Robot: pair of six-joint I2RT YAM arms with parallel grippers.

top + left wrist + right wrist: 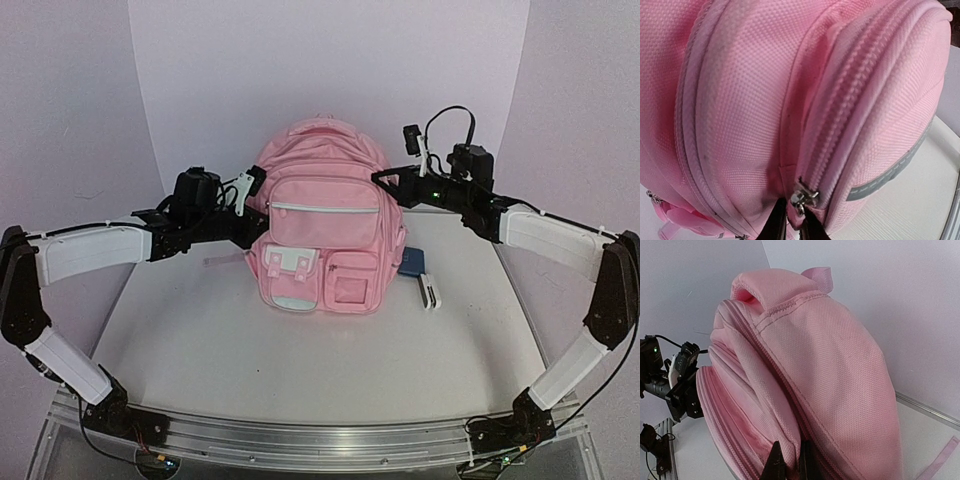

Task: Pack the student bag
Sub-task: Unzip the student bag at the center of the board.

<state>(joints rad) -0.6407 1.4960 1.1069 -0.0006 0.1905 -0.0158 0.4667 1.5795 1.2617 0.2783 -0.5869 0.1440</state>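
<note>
The left gripper is pinching narrowly on the small metal zip pull; the right gripper is nipping a fold of coarse woven cloth; the rounded pink student bag is standing upright, centre frame.

The top camera looks forward and down from afar, over the whole table. Each wrist camera looks very closely at one side of the student bag, which all three views share.
</note>
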